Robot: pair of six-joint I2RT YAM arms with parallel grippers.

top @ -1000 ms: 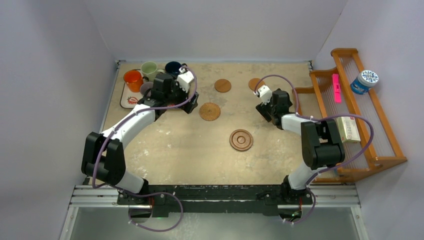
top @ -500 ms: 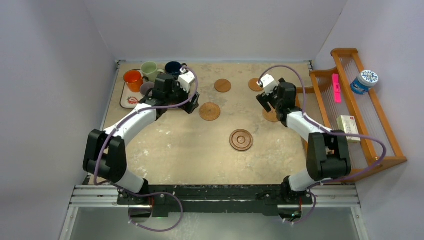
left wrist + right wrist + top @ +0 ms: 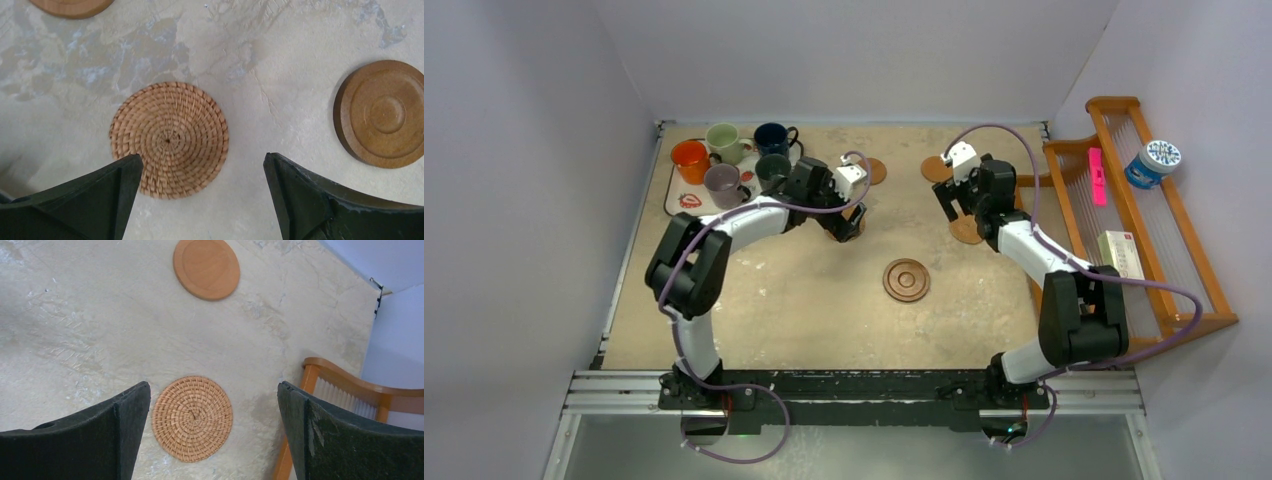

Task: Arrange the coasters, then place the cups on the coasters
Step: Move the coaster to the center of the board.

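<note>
left jaws spread wide, empty, over a round woven rattan coaster (image 3: 169, 140) on the beige table (image 3: 804, 310). dark brown ringed wooden coaster (image 3: 382, 112) lies apart beside it, plain tan wooden coaster (image 3: 70, 4) at the frame edge. right jaws also spread wide, empty, above a second woven rattan coaster (image 3: 192, 418) near the wooden rack (image 3: 325, 372), with another plain tan disc coaster (image 3: 206, 268) farther off. orange mug (image 3: 690, 157), pale green mug (image 3: 722, 140), navy mug (image 3: 771, 136), mauve mug (image 3: 722, 180) and dark green mug (image 3: 773, 168) are clustered at the white printed tray (image 3: 682, 203), far left corner.
</note>
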